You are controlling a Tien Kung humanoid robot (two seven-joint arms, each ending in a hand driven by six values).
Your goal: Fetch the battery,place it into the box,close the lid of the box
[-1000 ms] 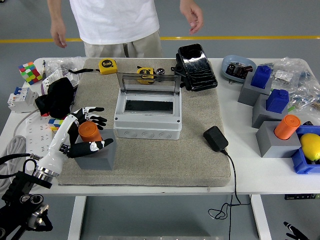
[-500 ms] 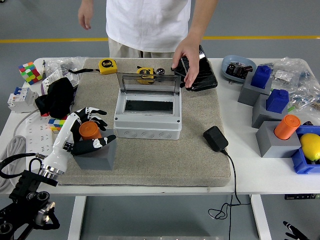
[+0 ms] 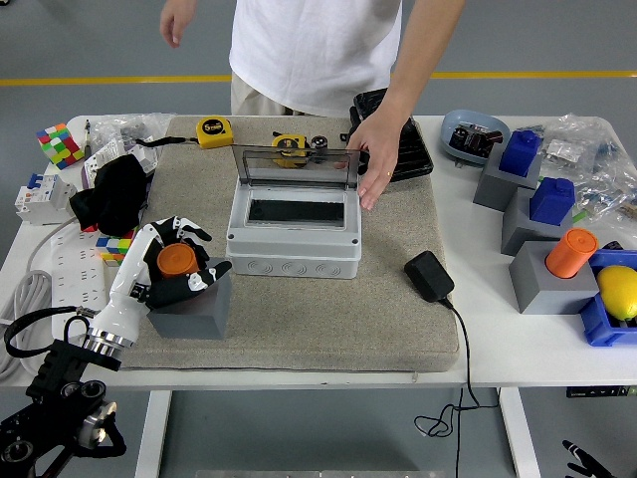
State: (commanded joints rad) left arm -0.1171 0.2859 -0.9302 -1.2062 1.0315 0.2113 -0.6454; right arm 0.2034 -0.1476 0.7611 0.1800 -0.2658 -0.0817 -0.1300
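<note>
My left hand [image 3: 169, 269] wraps the orange battery [image 3: 176, 261] on its grey stand [image 3: 191, 309].

My fingers [image 3: 189, 235] curl around the battery, thumb low on the near side, with the cylinder upright in the stand, just left of the grey box [image 3: 295, 239]. The box sits mid-mat [image 3: 328, 319] with its clear lid [image 3: 295, 165] standing open. Across the table, a person's hand [image 3: 374, 159] rests at the lid's right corner, beside a black tray [image 3: 403, 149].
</note>
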